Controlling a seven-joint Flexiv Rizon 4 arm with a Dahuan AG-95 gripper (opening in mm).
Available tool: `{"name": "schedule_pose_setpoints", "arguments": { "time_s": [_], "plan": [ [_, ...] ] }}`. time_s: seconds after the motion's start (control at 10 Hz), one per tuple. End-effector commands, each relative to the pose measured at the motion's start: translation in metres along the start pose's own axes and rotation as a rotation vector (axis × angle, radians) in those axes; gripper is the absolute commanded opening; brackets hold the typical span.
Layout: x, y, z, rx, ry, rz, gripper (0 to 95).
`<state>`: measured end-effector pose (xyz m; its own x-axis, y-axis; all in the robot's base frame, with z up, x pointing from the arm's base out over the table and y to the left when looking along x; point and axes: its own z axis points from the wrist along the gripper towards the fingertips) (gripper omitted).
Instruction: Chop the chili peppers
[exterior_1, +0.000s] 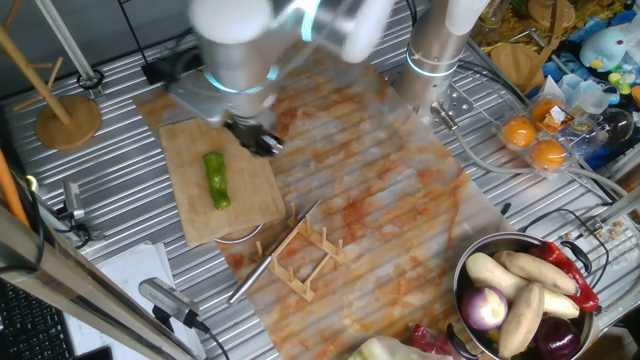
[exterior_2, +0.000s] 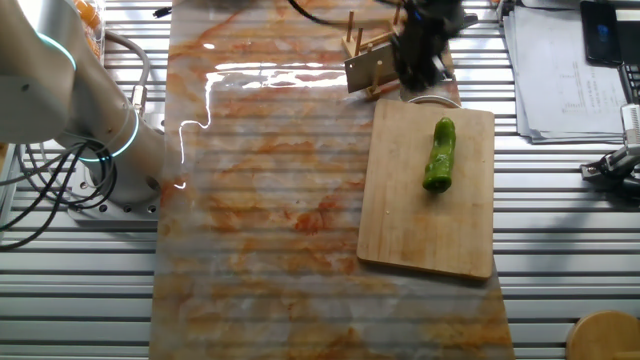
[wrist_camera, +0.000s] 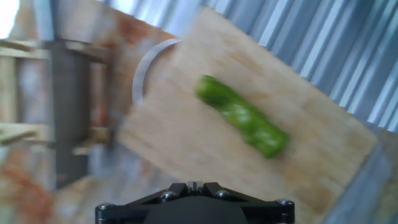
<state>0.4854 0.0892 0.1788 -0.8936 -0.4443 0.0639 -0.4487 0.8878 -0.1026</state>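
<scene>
One glossy green chili pepper (exterior_1: 216, 180) lies whole on the wooden cutting board (exterior_1: 245, 195), slightly bent. The other fixed view shows the pepper (exterior_2: 439, 155) on the far half of the board (exterior_2: 420, 235). My gripper (exterior_1: 258, 138) hangs just past the board's far right corner, apart from the pepper. From the other side the gripper (exterior_2: 418, 62) is above the wooden rack (exterior_2: 362, 62). In the hand view the gripper (wrist_camera: 194, 185) looks shut and empty, with the pepper (wrist_camera: 242, 118) ahead on the board (wrist_camera: 186, 137). A knife (exterior_1: 262, 265) rests on the rack (exterior_1: 305, 262).
A white round rim (wrist_camera: 144, 71) pokes out from under the board. A metal bowl (exterior_1: 470, 262) of potatoes, onion and red peppers sits at the right front. Oranges (exterior_1: 534, 142) in a plastic box, a wooden stand (exterior_1: 68, 120) and the arm's base (exterior_2: 105, 135) stand around the mat.
</scene>
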Motion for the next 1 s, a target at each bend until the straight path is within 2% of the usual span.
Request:
{"name": "schedule_pose_setpoints", "arguments": {
  "time_s": [0.1,0.2,0.5,0.6,0.7,0.8,0.9,1.0],
  "plan": [
    [-0.007,0.019,0.0,0.026,0.031,0.071,0.0],
    [-0.007,0.019,0.0,0.037,0.024,0.076,0.0],
    [-0.007,0.019,0.0,0.053,0.039,-0.058,0.0],
    [-0.007,0.019,0.0,0.055,0.031,-0.055,0.0],
    [-0.007,0.019,0.0,0.041,0.01,-0.059,0.0],
    [-0.013,0.025,-0.001,0.039,-0.01,-0.036,0.0],
    [-0.033,0.043,-0.002,0.042,-0.006,-0.002,0.0],
    [-0.04,0.049,-0.002,0.041,-0.005,0.006,0.0]
  ]
}}
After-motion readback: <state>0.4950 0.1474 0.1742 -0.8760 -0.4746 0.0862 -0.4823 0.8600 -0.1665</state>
